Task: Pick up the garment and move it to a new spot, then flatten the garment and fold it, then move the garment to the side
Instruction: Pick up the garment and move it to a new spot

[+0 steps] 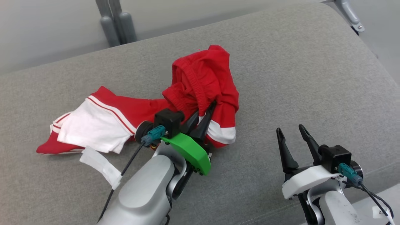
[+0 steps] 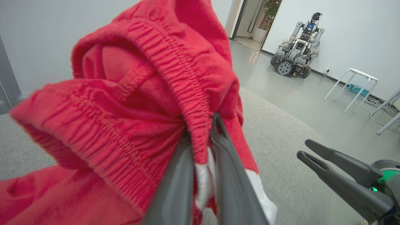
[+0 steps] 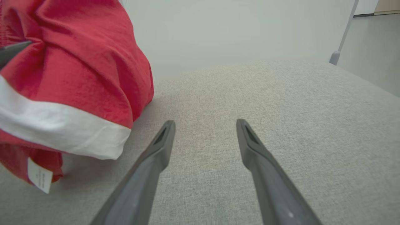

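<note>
- Where the garment (image 1: 200, 78) rises in a red heap at the centre of the head view, my left pincer (image 1: 205, 108) meets its lower edge from below. The rest of it trails flat toward the left of the frame, with white panel and red stripes lying on the grey cloth surface (image 1: 297, 78).
- In the left wrist view the elastic waistband (image 2: 175, 62) runs down the middle of the frame into my left pincer (image 2: 201, 125).
- My left pincer is clamped on that waistband. Both dark fingers (image 2: 231, 175) press on a fold of red and white cloth, and only the cloth keeps them apart.
- My right pincer (image 1: 290, 128) sits at the lower right of the head view, apart from the garment, its fingers spread wide with nothing between them.
- In the right wrist view my right pincer (image 3: 205, 122) hovers over bare grey cloth. The garment's white-banded hem (image 3: 62, 131) hangs at the left of the frame, near the finger on that side but not touching it.
- Count: one garment, two pincers with two fingers each, and one small white label (image 3: 39, 178) dangling from the cloth at lower left.
- Upper right of the left wrist view: one other wheeled robot (image 2: 297, 53) and one white stool (image 2: 353, 84).
</note>
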Available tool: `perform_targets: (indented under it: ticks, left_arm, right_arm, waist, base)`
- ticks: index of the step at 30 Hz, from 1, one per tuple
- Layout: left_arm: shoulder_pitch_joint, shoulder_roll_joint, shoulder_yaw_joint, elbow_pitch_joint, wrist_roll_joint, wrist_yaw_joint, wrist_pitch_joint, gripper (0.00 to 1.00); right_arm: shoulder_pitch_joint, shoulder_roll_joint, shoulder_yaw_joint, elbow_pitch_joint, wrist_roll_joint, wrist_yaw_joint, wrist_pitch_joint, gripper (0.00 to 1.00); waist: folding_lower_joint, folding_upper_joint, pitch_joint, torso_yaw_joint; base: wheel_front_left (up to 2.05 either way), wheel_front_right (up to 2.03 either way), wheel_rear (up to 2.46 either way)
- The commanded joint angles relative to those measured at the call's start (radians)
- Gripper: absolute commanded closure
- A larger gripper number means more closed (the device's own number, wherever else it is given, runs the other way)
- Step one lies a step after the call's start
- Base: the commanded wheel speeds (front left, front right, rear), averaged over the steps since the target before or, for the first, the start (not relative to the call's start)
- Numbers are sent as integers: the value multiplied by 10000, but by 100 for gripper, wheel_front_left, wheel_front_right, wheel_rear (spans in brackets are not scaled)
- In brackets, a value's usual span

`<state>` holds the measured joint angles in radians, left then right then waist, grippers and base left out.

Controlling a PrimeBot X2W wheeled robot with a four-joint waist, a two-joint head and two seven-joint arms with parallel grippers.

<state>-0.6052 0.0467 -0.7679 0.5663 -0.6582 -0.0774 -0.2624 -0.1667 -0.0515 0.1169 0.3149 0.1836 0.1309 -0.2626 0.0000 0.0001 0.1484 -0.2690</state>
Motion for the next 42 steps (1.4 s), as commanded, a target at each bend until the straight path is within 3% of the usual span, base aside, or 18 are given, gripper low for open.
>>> perform_targets:
  ticks: [1,2,3,9,20,31,42]
  left_arm:
    - [137,71,-72,-39,-1,205,-38,100]
    - [189,70,-178,-18,75,363,-36,56]
    - [222,67,-185,-9,139,488,-38,0]
    - [715,64,699,-57,943,1152,-24,0]
    - [2944,435,3777,-1202,2668,1653,-23,0]
    - [5795,236,6311,-2552,4027,1486,-22,0]
    - [6474,45,6974,-2484,4259,1233,-23,0]
  right_arm:
    - [121,5,-24,-54,74,0,-33,0]
    - [135,6,-53,-77,88,0,-32,0]
    - [129,7,-83,-97,95,-1,-33,0]
    - [104,8,-233,-270,91,-1,-33,0]
    - [323,3,-432,-579,-131,-1,-32,0]
    - [947,2,-650,-483,-231,-1,-33,0]
    - [1098,1,-562,-442,-177,-1,-33,0]
  waist:
    - [0,-1,-258,-323]
    - [0,-1,-246,-306]
    - [0,-1,-230,-276]
    - [0,-1,-230,198]
    - [0,-1,-630,1364]
    - [0,-1,-1404,2202]
    - [0,-1,-1435,2335]
  base:
    - [0,0,0]
    - [0,0,0]
    - [0,0,0]
    - [0,0,0]
    - [0,0,0]
    - [0,0,0]
    - [0,0,0]
